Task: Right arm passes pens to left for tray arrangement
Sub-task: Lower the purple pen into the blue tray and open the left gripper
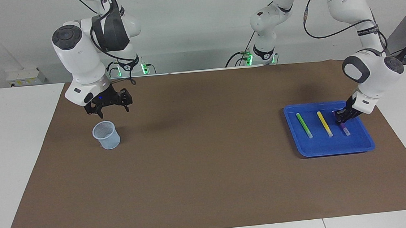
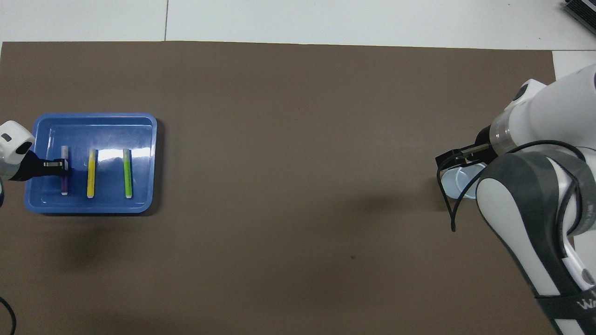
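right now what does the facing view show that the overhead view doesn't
Only the facing view shows most of both arms, the mesh cup unobstructed, and the right gripper hanging open over the mat beside that cup. Only the overhead view shows the tray's inside straight down, with the pens lying parallel. Both show the green pen, yellow pen and purple pen in the tray, and the left gripper down at the purple pen.

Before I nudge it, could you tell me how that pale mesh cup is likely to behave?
The mesh cup looks thin and see-through, so probably very light and apt to slide. It stands upright on a base narrower than its rim, so a high push may tip it. Once tipped, its round wall would likely roll.
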Controlling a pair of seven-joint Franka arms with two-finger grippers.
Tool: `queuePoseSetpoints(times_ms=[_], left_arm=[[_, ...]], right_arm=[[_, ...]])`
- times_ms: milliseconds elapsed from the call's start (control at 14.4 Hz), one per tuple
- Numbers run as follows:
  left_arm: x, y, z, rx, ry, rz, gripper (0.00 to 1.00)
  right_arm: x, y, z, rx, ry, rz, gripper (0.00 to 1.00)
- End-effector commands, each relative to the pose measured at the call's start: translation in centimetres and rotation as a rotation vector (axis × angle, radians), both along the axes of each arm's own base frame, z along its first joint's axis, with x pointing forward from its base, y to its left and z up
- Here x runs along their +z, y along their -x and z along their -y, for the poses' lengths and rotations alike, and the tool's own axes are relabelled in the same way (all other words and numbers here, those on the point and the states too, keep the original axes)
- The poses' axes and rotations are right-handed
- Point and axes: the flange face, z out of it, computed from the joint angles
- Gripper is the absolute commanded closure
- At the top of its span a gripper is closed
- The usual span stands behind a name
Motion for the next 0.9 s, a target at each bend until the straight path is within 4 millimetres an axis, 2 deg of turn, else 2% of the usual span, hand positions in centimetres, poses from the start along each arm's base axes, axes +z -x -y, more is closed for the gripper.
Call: queuePoseSetpoints(times_ms=[0,70,139,418,557,835], left_arm=[[0.2,-0.3,-0.1,-0.019,-0.02,0.017,0.19],[0.2,-0.3,-0.2,-0.018,-0.019,0.016,0.07],[0.3,-0.3,-0.2,-0.015,-0.017,0.015,0.03],[0.8,-0.7,-0.3,-0.013,-0.013,0.018,0.0],[1.4,-1.0,-0.3,-0.013,-0.011,0.013,0.0],[5.0,-2.8,0.1,-0.023,-0.003,0.002,0.0]], right_arm=[[1.2,0.6,-1.2,0.033,-0.016,-0.002,0.0],[1.8,0.5,-1.4,0.034,-0.019,0.003,0.0],[2.2,0.5,-1.3,0.033,-0.018,0.001,0.0],[4.1,0.4,-0.8,0.022,-0.02,0.003,0.0],[4.5,0.6,-0.5,0.017,-0.018,-0.009,0.0],[4.2,1.0,0.1,0.006,-0.015,-0.031,0.0]])
